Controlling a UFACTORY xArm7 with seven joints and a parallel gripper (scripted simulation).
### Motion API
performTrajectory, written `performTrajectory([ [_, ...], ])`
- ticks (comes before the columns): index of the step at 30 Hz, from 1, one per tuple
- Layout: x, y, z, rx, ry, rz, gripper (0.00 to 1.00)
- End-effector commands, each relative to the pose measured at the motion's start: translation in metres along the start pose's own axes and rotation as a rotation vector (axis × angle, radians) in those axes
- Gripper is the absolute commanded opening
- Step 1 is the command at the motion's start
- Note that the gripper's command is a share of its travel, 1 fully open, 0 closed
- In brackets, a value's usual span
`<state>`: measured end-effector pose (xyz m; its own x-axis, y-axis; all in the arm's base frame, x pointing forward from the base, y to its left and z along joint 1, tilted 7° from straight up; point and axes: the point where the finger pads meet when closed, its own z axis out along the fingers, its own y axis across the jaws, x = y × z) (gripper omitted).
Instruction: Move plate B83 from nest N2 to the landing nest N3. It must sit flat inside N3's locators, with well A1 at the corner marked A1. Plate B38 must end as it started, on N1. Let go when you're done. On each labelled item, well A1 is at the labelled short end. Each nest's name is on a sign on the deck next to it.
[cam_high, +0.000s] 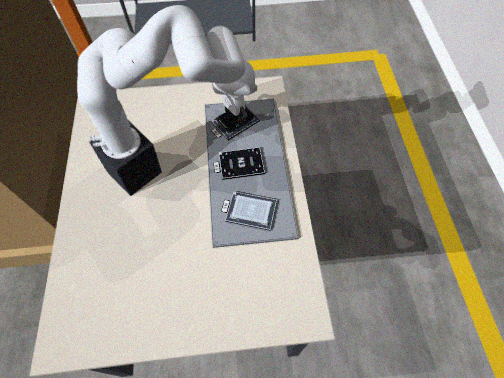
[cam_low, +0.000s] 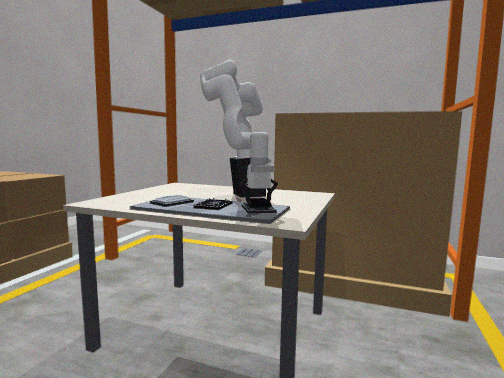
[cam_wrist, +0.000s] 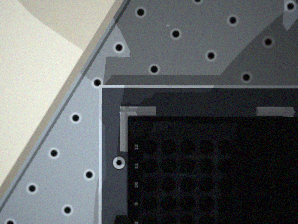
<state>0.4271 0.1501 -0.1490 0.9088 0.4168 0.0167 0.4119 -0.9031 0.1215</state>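
Note:
A grey perforated deck (cam_high: 282, 200) holds three nests in a row. My gripper (cam_high: 234, 116) stands over the far nest, shut on a black well plate (cam_high: 236, 121) across its width. In the wrist view the black plate (cam_wrist: 210, 170) lies level within the nest's pale corner locators (cam_wrist: 136, 111); I cannot tell whether it rests on the nest or is just above it. Its label is too small to read. The middle nest (cam_high: 242, 162) is black, empty and marked N3. The near nest holds a pale well plate (cam_high: 251, 210). From the side, my gripper (cam_low: 260, 200) reaches down to deck level.
Small white signs (cam_high: 216, 167) stand at the left of each nest. The robot's black base (cam_high: 131, 167) stands left of the deck. The deck's right edge runs close to the table edge. A large cardboard box (cam_low: 365, 200) stands behind the table.

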Motion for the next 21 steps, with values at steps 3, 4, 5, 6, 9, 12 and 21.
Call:
performTrajectory([
  [3,0.0016,-0.0002,-0.0045,0.0,0.003,0.0,0.0],
  [4,0.0016,-0.0002,-0.0051,0.0,0.003,0.0,0.0],
  [5,0.0016,-0.0002,-0.0058,0.0,0.003,0.0,0.0],
  [6,0.0016,-0.0002,-0.0065,0.0,0.003,0.0,0.0],
  [9,0.0016,-0.0002,-0.0085,0.0,0.003,0.0,0.0],
  [12,0.0016,-0.0002,-0.0105,0.0,0.003,0.0,0.0],
  [21,0.0016,-0.0002,-0.0111,0.0,0.003,0.0,0.0],
])
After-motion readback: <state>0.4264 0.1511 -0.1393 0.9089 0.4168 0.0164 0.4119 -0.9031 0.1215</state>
